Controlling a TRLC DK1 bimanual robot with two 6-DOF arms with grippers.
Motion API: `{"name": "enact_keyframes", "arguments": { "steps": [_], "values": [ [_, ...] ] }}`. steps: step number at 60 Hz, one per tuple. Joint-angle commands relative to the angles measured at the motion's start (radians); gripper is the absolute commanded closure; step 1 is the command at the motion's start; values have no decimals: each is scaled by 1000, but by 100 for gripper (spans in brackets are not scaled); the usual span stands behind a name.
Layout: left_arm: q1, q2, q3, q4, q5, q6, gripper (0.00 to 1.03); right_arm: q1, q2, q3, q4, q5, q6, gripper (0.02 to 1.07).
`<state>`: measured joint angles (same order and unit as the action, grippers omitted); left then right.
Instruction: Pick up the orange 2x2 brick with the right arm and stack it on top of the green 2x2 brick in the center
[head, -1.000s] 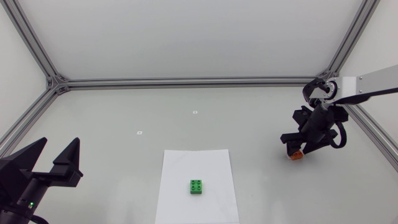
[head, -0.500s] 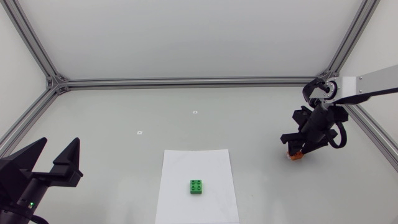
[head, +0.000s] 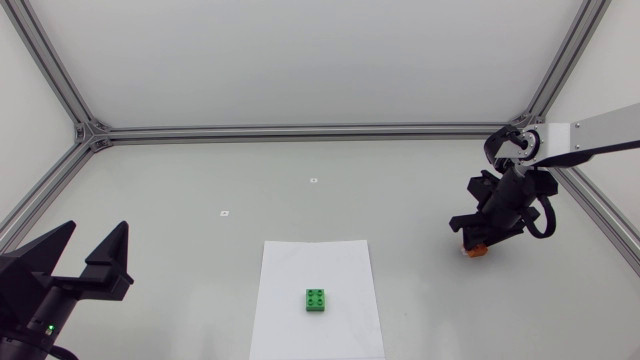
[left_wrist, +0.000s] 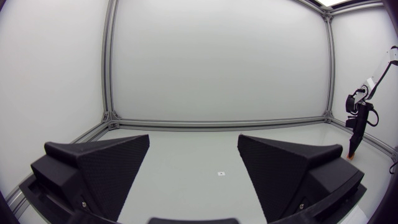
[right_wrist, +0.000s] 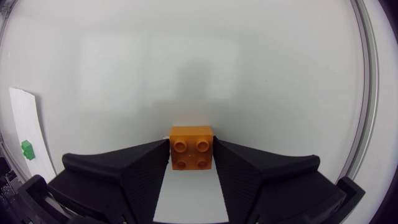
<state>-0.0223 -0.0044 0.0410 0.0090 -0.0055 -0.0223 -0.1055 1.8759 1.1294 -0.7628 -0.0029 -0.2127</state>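
Observation:
The orange 2x2 brick (head: 476, 250) sits at the table's right side, studs up, under my right gripper (head: 479, 241). In the right wrist view the orange brick (right_wrist: 192, 148) is between the two black fingers, which press on it from both sides, so the right gripper (right_wrist: 192, 167) is shut on it. The green 2x2 brick (head: 317, 300) lies on a white paper sheet (head: 300, 265) at the table's front centre, far to the left of the right gripper. It also shows as the small green brick (right_wrist: 27, 150) off to the gripper's side. My left gripper (head: 96, 230) stands open at the front left, holding nothing.
The aluminium frame rails (head: 300, 131) border the table at the back and sides. Two small white markers (head: 225, 213) lie on the table behind the paper. Seen from the left wrist, the left gripper (left_wrist: 194, 143) looks across the table with my right arm (left_wrist: 359, 121) far off.
The right gripper has shifted very slightly over the orange brick. The left arm and the green brick have not moved.

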Motion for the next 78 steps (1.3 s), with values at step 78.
{"name": "enact_keyframes", "arguments": {
  "steps": [78],
  "values": [
    [4, -8, -41, -15, 4, 13, 4, 604, -345, -191, -148, 23, -208, 101]
  ]
}}
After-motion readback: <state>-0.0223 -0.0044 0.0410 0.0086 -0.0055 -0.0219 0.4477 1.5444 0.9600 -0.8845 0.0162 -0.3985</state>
